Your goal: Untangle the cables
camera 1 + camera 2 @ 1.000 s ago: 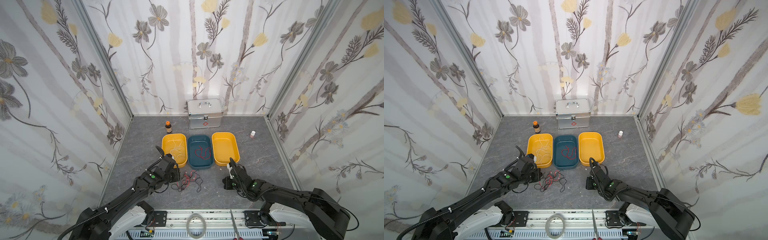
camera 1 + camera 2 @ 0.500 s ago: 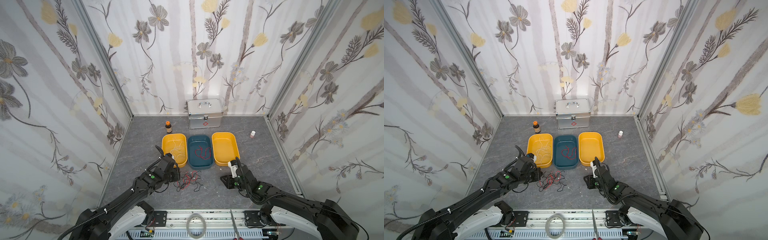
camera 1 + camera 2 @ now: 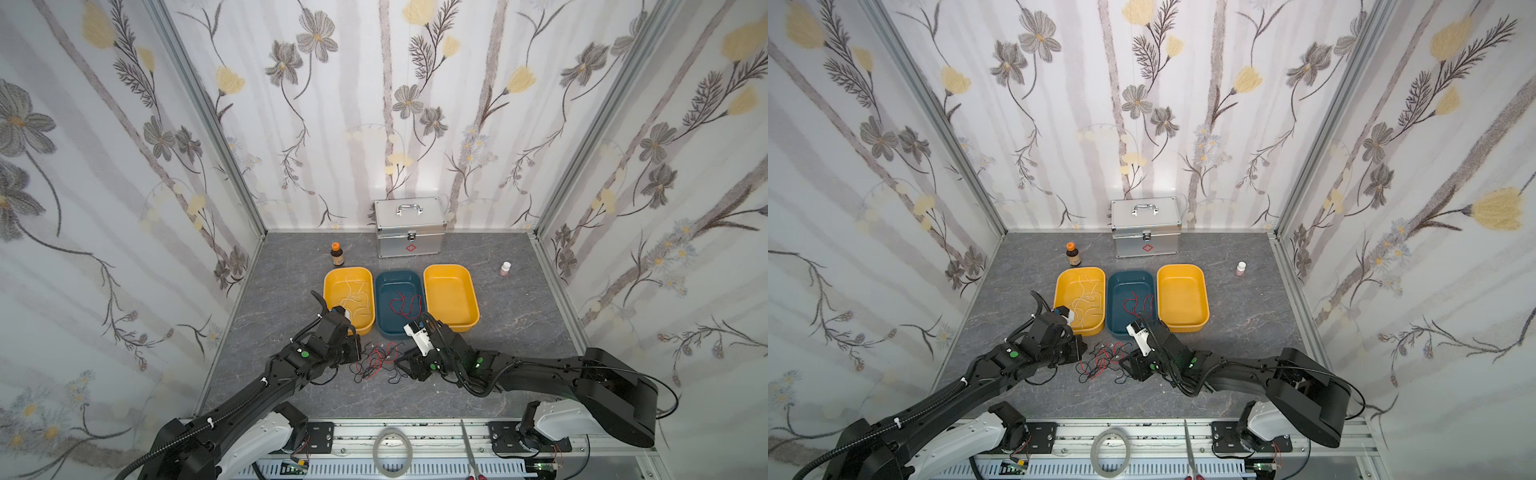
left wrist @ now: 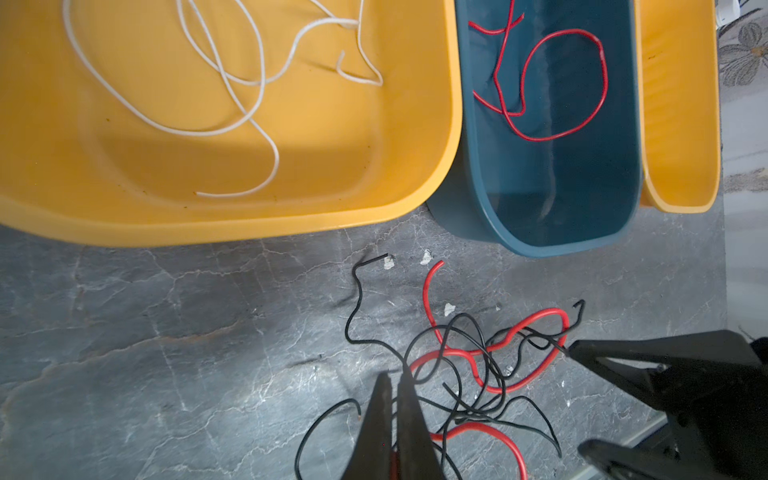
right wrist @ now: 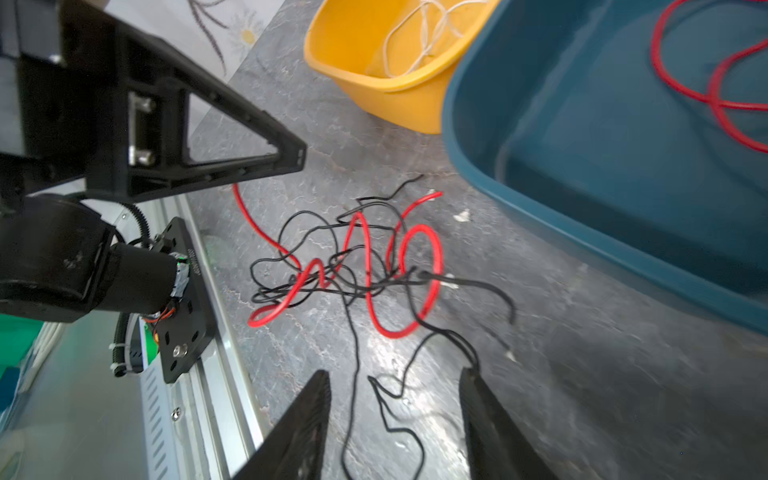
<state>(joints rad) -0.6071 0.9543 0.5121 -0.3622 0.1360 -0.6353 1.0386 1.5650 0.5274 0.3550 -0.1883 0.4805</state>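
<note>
- The cables (image 3: 376, 359), a red-and-black tangle, lie on the grey surface (image 3: 291, 299) just in front of the tubs, between the two arms.
- The left end effector (image 4: 394, 374) is pressed together, apparently pinching a red cable (image 4: 360, 293) where it enters the knot (probably as an anchor).
- The right end effector (image 5: 395, 373) is spread, with loose black strands lying between its fingers; it looks ready to take one and pull.
- White cables (image 4: 249, 83) sit in a yellow tub (image 4: 208, 232) and red cables (image 4: 604, 83) in the teal tub (image 4: 561, 247): sorted by colour, I judge.
- The top views show the other yellow tub (image 3: 451, 299) empty; only the wrist views show the pinch.
</note>
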